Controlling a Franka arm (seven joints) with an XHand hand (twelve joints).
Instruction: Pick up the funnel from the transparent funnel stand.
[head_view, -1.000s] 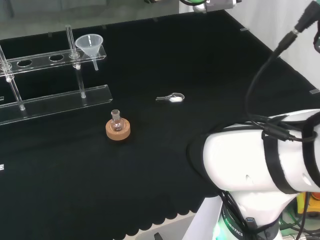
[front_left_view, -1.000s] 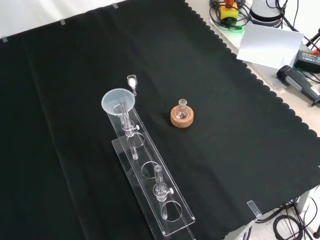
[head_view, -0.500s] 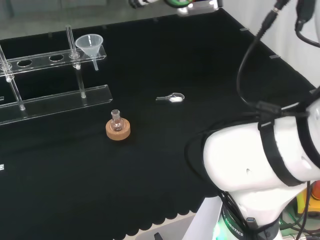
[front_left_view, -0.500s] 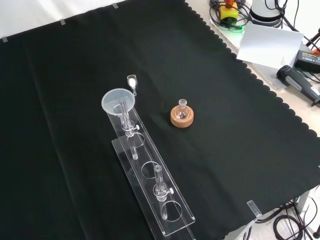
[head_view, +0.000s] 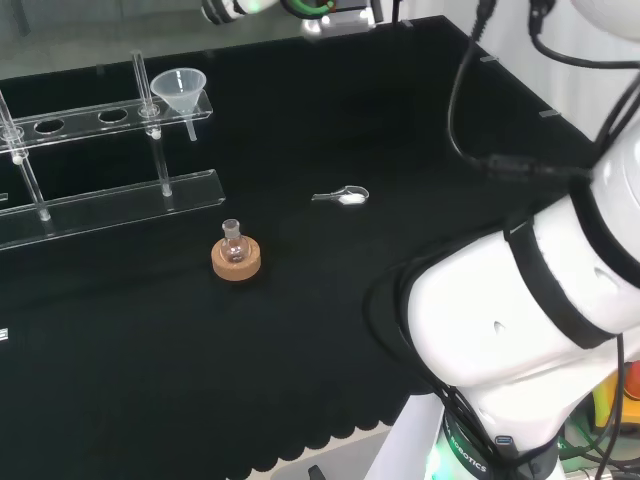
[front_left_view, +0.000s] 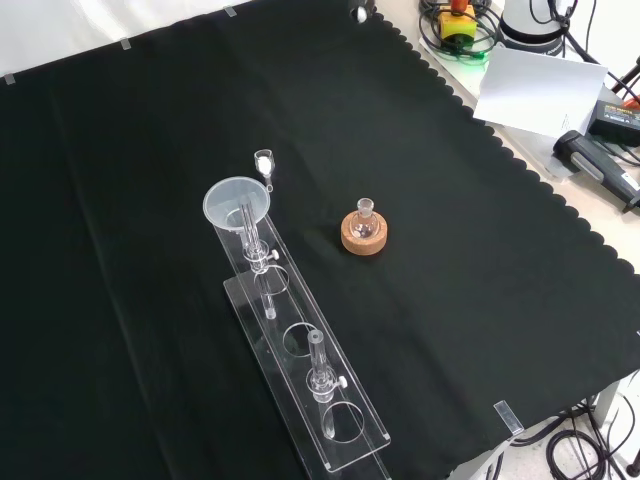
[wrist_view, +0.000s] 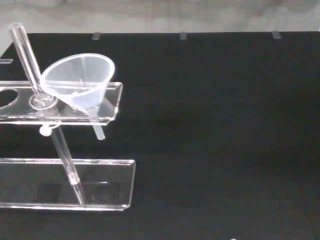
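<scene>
- The funnel is seated in the end hole of the upper plate of the transparent funnel stand; its cone is carried by the plate and its stem hangs free below, so it is judged that it must be lifted upward to come out.
- In the wrist view the funnel is seen leaning a little, just beside an upright rod of the stand.
- Whether the fingers of the hand are released or clenched cannot be told.
- A small flask is kept upright by a cork ring on the tabletop, well apart from the funnel.
- A small spoon with white powder is laid flat on the cloth, near the stand's funnel end in the front view.
</scene>
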